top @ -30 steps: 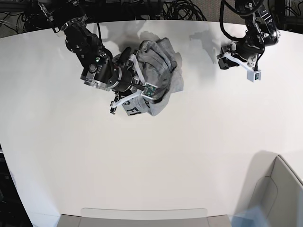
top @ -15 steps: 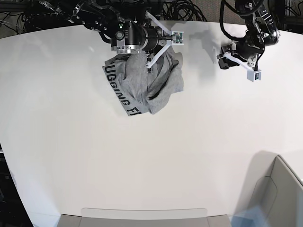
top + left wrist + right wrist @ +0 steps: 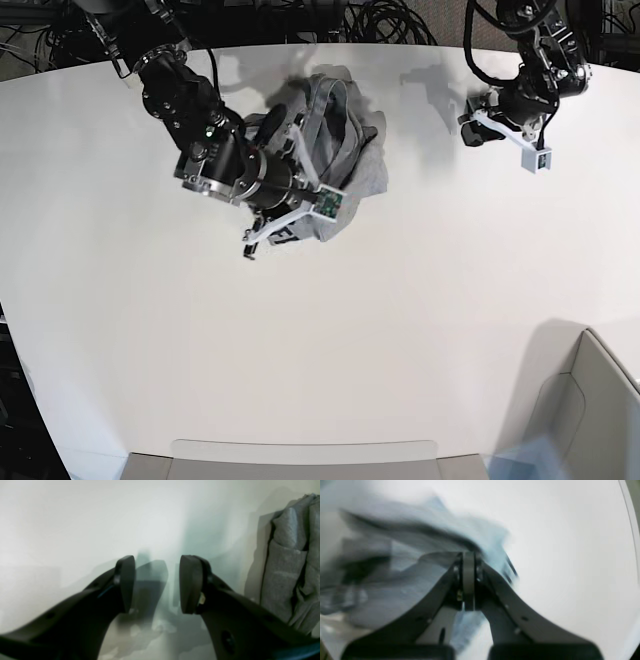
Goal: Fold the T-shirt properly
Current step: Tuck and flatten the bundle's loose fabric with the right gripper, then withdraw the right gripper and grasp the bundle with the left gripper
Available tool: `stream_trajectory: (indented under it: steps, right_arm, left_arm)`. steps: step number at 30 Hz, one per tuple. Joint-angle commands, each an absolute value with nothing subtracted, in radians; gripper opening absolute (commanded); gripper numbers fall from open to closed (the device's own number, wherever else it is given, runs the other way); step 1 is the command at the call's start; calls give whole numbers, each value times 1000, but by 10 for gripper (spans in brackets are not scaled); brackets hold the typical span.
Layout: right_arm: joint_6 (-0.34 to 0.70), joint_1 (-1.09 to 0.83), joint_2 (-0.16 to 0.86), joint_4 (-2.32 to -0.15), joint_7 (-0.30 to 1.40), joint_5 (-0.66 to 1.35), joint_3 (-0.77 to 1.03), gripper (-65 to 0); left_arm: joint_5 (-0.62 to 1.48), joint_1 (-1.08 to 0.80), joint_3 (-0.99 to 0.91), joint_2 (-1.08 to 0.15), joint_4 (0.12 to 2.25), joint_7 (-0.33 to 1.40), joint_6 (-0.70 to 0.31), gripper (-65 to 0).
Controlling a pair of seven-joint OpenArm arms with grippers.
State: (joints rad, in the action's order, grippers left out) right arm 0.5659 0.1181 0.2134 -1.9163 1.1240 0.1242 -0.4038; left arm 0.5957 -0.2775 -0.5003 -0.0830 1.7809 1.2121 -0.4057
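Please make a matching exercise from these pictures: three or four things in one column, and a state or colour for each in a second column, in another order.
1. T-shirt
2. left gripper
3. right gripper
4. table

a. open and empty
b. white and bare
c. grey and crumpled
d. jaws pressed together

Pairs: 1-c, 2-a, 3-d, 4-b

The T-shirt (image 3: 345, 150) lies bunched on the table (image 3: 400, 330) near its far edge. The right gripper (image 3: 250, 240) sits over the shirt's left part; the left gripper (image 3: 470, 130) stands apart, toward the far right corner.

Only a few black block letters, not legible, show on the T-shirt (image 3: 340, 160).
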Motion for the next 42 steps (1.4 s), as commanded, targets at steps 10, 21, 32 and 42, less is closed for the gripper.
stream_trajectory:
  steps: [10,21,32,42]
  right_arm:
    - [565,177,171,-1735,1113,128,-397,-650]
    - [565,380,-122,-1543,1106,128,-625,-650]
    - [565,343,122,-1735,1115,131,-278,-650]
    - [570,87,367,-1816,1113,131,-5,-650]
  left_arm:
    - [608,-272,-504,-90,1797,1205,-409,-363]
    - [608,-274,-506,-90,1797,1205,-409,-363]
    - [716,-234,-498,-88,1893,1194,-410,-399]
    - [935,-217,-246,-41,1893,1202,-410,-650]
